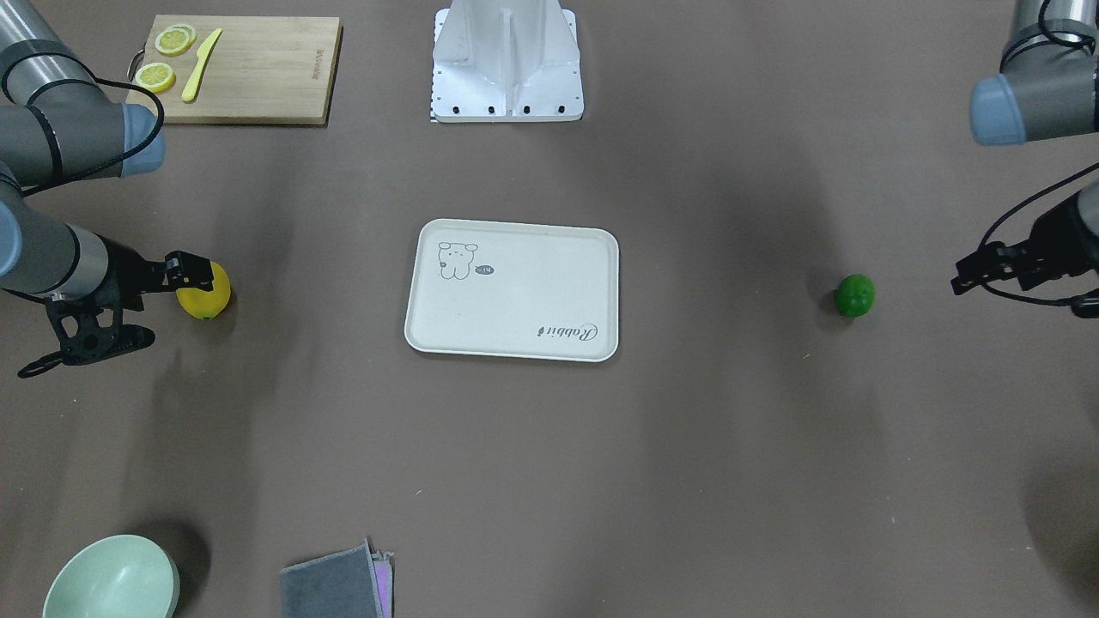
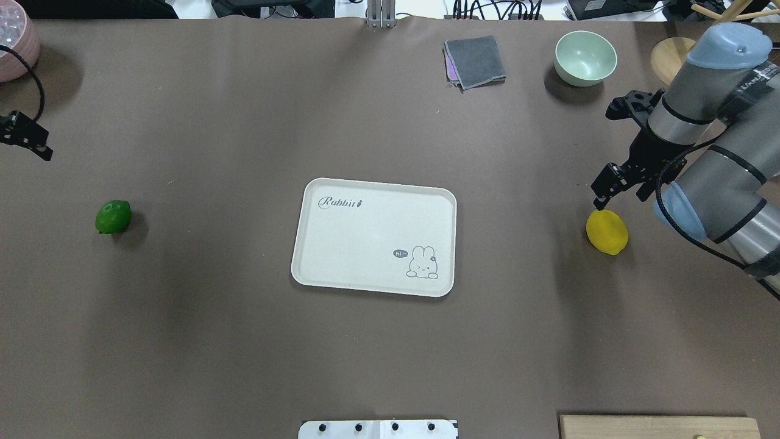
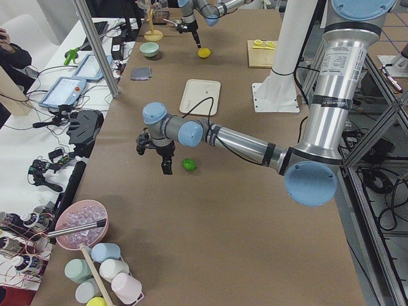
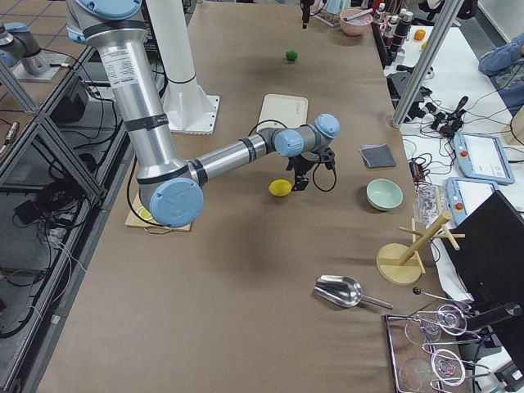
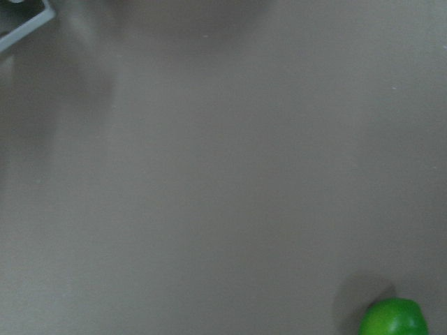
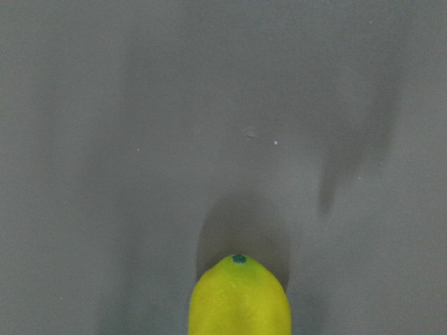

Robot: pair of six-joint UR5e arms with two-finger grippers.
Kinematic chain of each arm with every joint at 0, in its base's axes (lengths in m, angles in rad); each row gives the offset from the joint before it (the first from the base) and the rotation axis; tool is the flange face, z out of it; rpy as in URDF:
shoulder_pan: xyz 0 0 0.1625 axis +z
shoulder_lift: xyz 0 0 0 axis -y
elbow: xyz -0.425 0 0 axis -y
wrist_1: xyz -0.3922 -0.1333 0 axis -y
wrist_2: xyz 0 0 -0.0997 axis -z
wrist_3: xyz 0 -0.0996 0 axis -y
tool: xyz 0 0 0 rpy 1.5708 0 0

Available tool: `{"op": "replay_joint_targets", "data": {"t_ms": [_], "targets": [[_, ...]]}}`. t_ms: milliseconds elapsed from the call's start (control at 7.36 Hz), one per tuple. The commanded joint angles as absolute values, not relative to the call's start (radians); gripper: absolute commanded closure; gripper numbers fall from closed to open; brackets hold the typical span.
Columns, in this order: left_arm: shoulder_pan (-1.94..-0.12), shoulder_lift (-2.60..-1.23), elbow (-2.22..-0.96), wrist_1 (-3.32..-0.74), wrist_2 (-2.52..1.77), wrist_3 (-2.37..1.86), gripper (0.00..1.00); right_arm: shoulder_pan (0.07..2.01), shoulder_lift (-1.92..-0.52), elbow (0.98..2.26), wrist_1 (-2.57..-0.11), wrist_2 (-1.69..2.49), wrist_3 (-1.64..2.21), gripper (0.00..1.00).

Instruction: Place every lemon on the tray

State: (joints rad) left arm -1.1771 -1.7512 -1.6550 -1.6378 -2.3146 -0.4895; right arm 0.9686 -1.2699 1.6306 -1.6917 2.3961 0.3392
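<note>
The cream tray (image 1: 515, 330) lies in the middle of the table and also shows in the overhead view (image 2: 365, 244). The yellow lemon (image 1: 206, 293) (image 2: 607, 231) lies on the table on my right side and fills the bottom of the right wrist view (image 6: 241, 300). My right gripper (image 1: 193, 273) (image 2: 602, 194) hangs just above its far end; it is open. The green lemon (image 1: 854, 295) (image 2: 113, 216) (image 5: 393, 317) lies on my left side. My left gripper (image 1: 966, 279) (image 2: 33, 146) hovers well away from it, wide open.
A wooden cutting board (image 1: 258, 77) with lemon slices and a yellow knife sits near the robot base (image 1: 506, 64). A green bowl (image 2: 585, 58), a grey cloth (image 2: 476, 61) and a wooden stand (image 2: 670, 58) are at the far edge, with a pink bowl (image 2: 15, 39) far left.
</note>
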Motion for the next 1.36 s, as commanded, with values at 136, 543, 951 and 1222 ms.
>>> {"op": "replay_joint_targets", "data": {"t_ms": [136,543,951,1222], "targets": [[-1.091,-1.764,-1.559,-1.852,-2.321,-0.495,0.03,0.954,-1.264,1.601,-1.701,2.398,0.330,0.01],[-0.999,-1.779,-1.545,-1.858,-2.322,-0.527,0.03,0.914,-1.259,1.586,-1.717,2.395,0.324,0.01],[-0.946,-1.796,-1.522,-1.852,-2.321,-0.532,0.03,0.904,-1.259,1.559,-1.717,2.393,0.287,0.03],[-0.948,-1.795,-1.522,-1.852,-2.322,-0.522,0.03,0.896,-1.259,1.554,-1.718,2.396,0.288,0.26]]}}
